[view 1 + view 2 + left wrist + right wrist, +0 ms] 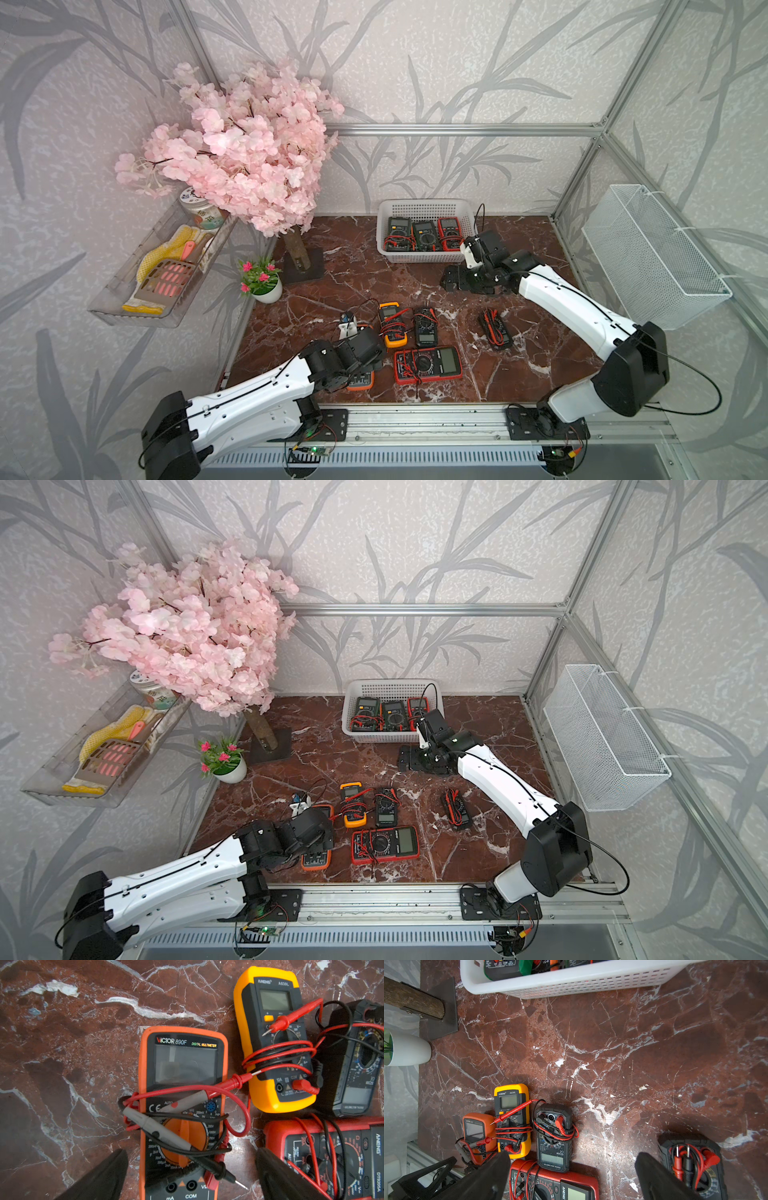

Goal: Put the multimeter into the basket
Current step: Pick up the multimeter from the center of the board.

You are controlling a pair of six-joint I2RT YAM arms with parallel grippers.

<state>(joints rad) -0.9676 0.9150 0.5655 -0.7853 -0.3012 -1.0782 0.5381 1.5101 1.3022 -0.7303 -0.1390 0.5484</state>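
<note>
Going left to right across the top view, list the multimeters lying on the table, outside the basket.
Orange multimeter, yellow multimeter, small black multimeter beside it, lone black multimeter; big red multimeter overlaps, omitted.

The orange multimeter (182,1105) lies flat; the white basket (419,257) holds three.

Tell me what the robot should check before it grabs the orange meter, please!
1. Left gripper open: ok, jaws wide either side of the orange meter.
2. Meter flat on the table: ok.
3. Leads tucked in: not ok; a red probe reaches the yellow meter and might snag.
4. Right gripper open and empty: ok.
5. Room in the basket: cannot tell; three meters already cover most of its floor.
</note>
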